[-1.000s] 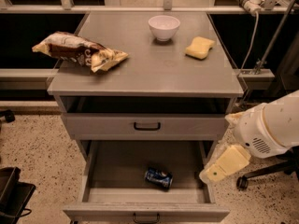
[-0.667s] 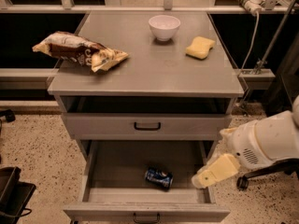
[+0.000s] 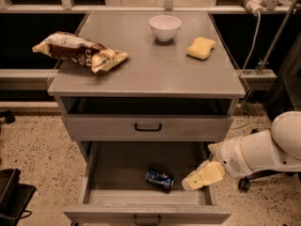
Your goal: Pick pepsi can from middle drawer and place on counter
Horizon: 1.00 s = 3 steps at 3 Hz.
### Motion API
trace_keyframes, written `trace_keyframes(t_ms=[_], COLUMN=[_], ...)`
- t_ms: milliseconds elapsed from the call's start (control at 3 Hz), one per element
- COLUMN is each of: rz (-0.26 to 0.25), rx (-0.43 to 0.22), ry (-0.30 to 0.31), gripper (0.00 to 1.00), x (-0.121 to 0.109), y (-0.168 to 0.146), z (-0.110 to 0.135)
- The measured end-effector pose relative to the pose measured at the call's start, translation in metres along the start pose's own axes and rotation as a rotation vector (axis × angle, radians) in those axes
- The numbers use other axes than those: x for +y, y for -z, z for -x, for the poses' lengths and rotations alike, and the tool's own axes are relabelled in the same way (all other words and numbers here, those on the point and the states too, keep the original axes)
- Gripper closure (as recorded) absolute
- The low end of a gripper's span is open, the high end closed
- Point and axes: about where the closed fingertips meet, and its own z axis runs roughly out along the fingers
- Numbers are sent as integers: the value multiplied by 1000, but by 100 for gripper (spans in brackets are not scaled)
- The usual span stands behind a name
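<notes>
**A:** Where is the claw (image 3: 189,183), and what is it doing?

**B:** It hangs low inside the open middle drawer (image 3: 123,173), at the drawer's right side. The white arm (image 3: 263,149) reaches in over the drawer's right wall. The claw is wide apart. It holds nothing that I can see.

**A:** And the pepsi can (image 3: 159,179)?

**B:** There is one can, lying on its side on the drawer floor. It is just beside the claw's tip, toward the drawer's middle, with a strip of bare floor between them. They are not touching.

**A:** What surrounds it?

**B:** Straight above the claw is the upper drawer front (image 3: 108,126), which is closed. It is one of two handled fronts, each with a dark bar handle. Higher still is the surface (image 3: 150,69), carrying three things. One yellow sponge (image 3: 201,47) lies almost above the claw. One white bowl (image 3: 165,27) stands up and farther back. One brown-and-yellow snack bag (image 3: 80,52) lies far across, overhanging the opposite edge.

**A:** Any readable writing?

**B:** The can is dark blue with pale lettering, but I cannot read the words. The bag's print is also illegible.
</notes>
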Motion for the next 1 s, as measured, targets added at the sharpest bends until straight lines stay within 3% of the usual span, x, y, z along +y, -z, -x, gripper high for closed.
trace_keyframes(t_ms=[333,667,1000], rz=[-12,16,13], rx=[-4,-32,-131], ry=[-5,-52,-49], gripper=[0,0,0], x=[1,-7,-38], y=[-1,-45,-91], z=[-1,-6,-1])
